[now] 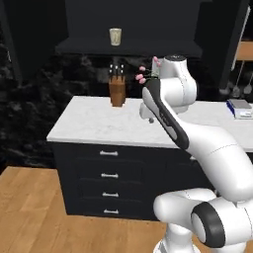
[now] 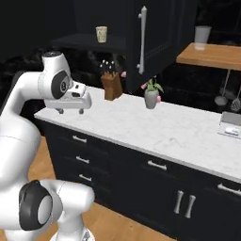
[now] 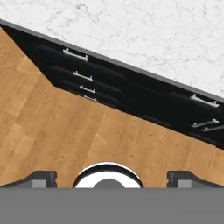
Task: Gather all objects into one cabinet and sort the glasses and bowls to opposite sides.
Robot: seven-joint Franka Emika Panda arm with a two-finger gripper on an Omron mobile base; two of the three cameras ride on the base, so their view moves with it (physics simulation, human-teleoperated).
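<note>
Our gripper (image 2: 70, 111) hangs over the front edge of the marble counter (image 1: 99, 123), jaws spread wide with nothing between them, pointing straight down so the hand view looks at the drawer fronts (image 3: 78, 76) and wood floor (image 3: 43, 131); we judge this a neutral carry pose before any reach. One cream mug (image 2: 101, 34) stands on a dark shelf above the knife block (image 2: 112, 87), left of the cabinet door (image 2: 157, 42) with its white bar handle (image 2: 141, 40). It probably comes first, and needs a high reach.
</note>
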